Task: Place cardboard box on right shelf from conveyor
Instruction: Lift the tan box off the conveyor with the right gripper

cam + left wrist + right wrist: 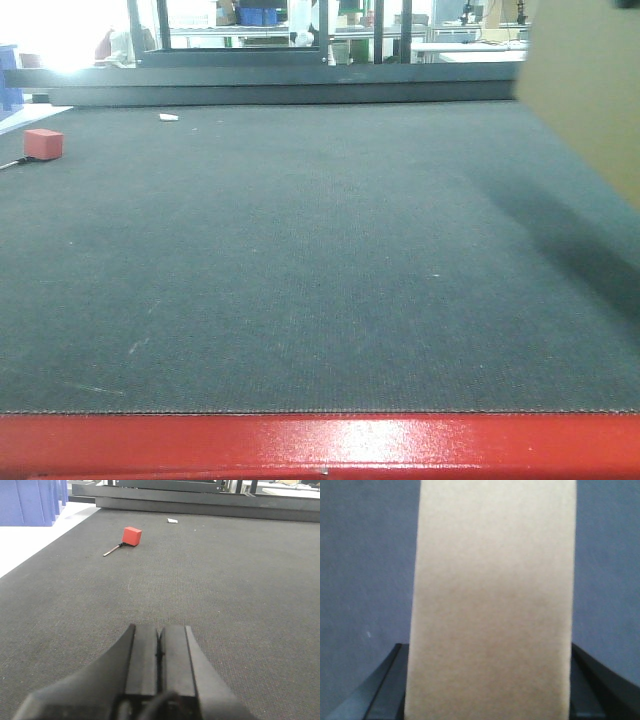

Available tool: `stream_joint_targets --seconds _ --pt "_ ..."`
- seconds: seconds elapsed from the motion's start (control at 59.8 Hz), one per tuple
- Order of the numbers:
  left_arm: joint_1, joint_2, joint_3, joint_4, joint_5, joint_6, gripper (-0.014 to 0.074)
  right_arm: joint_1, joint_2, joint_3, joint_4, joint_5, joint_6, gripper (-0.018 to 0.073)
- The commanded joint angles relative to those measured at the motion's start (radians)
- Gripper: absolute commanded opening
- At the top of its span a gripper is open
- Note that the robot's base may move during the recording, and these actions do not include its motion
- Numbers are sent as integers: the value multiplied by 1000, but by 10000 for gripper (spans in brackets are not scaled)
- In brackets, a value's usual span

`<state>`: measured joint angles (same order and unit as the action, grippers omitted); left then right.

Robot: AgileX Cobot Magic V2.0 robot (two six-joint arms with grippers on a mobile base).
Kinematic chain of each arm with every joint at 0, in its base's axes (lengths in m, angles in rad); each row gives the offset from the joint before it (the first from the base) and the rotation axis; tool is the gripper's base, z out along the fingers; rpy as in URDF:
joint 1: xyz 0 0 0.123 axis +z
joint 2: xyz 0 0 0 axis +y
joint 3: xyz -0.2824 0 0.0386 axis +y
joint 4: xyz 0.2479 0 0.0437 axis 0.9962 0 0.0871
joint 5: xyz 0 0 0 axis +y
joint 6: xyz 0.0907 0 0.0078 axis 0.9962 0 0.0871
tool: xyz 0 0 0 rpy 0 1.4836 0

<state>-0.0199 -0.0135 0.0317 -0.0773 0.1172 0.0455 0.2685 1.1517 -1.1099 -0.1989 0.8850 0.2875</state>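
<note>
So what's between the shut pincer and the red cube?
Just bare conveyor between the left pincer and the red cube, in the left wrist view.

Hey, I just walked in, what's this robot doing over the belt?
The right gripper has the cardboard box clamped between its fingers. In the front view the box shows at the upper right, apparently lifted clear of the conveyor belt, with its shadow falling on the belt below. The left gripper is shut and empty, low over the belt. A small red cube sits untouched at the belt's far left. No shelf is in view.
</note>
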Motion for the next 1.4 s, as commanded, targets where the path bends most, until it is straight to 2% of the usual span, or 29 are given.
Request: stream_joint_targets --seconds 0.0,0.05,0.067,0.1,0.485,1.388 --pt "-6 -13 9 -6 -84 0 -116 -9 -137 78 -8 -114 -11 286" --pt "-6 -13 9 -6 -84 0 -116 -9 -213 139 -8 -131 -11 285" --pt "-6 -13 9 -6 -84 0 -116 -9 -378 234 -8 -143 -11 285" --pt "-6 -13 9 -6 -84 0 -116 -9 -422 247 -8 -142 -11 285" --pt "-6 -13 9 -6 -84 0 -116 -9 -751 259 -9 -124 -11 285" --pt "-6 -13 9 -6 -84 0 -116 -9 -794 259 -9 -150 -11 285"
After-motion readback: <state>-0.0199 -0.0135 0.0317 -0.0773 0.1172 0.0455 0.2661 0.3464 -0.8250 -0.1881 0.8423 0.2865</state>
